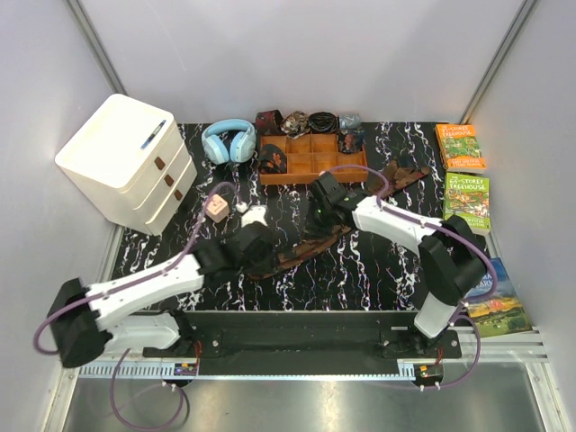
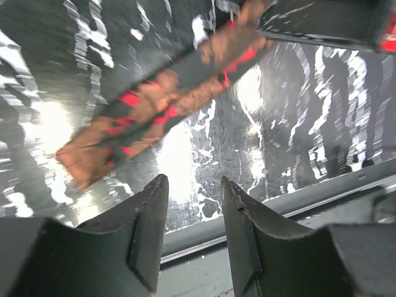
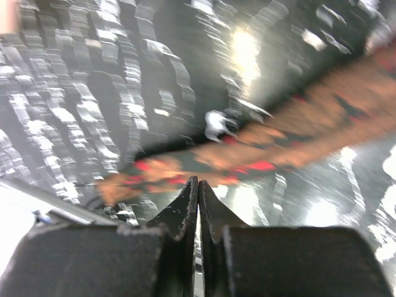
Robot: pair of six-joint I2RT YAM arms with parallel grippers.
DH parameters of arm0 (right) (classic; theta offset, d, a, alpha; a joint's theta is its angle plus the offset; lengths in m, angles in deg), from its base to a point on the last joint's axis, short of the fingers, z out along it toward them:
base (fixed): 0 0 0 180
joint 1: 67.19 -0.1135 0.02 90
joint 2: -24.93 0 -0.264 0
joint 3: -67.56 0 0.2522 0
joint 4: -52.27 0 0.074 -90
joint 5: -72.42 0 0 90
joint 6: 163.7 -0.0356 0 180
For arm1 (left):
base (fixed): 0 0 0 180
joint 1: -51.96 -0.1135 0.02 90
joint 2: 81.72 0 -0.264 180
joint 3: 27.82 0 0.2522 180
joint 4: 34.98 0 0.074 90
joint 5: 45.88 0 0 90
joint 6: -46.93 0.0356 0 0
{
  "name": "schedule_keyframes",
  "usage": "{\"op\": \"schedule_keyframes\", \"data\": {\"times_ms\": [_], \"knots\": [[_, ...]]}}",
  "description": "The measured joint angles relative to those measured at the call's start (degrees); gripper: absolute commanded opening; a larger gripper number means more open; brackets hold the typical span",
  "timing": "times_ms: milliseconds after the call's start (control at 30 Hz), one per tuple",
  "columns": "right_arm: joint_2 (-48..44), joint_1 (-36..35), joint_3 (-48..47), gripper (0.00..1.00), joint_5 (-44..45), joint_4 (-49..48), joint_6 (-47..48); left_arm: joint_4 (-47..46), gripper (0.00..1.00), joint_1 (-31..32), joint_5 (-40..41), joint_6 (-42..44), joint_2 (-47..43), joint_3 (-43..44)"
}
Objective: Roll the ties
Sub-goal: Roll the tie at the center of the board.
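Observation:
A dark brown tie with a reddish-tan pattern (image 1: 310, 245) lies flat and diagonal on the black marble table, running from near my left gripper up toward the right behind the right arm. My left gripper (image 1: 258, 249) is open and empty; in the left wrist view (image 2: 193, 189) the tie's end (image 2: 154, 105) lies just beyond its fingertips. My right gripper (image 1: 321, 205) is over the middle of the tie. In the right wrist view (image 3: 198, 184) its jaws are shut, tips at the near edge of the blurred tie (image 3: 272, 151); nothing shows between them.
An orange-brown wooden tray (image 1: 311, 158) with compartments stands at the back, with rolled ties in and behind it. Blue headphones (image 1: 228, 141), a white drawer unit (image 1: 126, 162) and a small pink object (image 1: 216, 209) are on the left. Books (image 1: 465, 171) lie along the right.

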Motion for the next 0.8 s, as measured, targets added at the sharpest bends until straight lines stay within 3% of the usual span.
{"op": "schedule_keyframes", "data": {"times_ms": [200,267,467,800], "knots": [[10.1,-0.02,-14.38,0.2,-2.32,-0.63,3.56,3.23,0.42,-1.68,5.31,-2.73,-9.05,-4.09],[13.14,-0.02,-17.09,0.22,-2.71,-0.68,4.63,4.42,0.49,-2.49,6.16,-3.06,-7.74,-5.16],[14.21,-0.02,-16.28,0.25,-2.43,1.38,6.25,6.58,0.58,-6.21,8.04,-4.87,-5.92,-6.82],[5.81,4.92,-8.57,0.25,-0.31,2.4,7.87,4.74,0.5,-8.26,9.05,-5.81,-3.1,-9.35]]}}
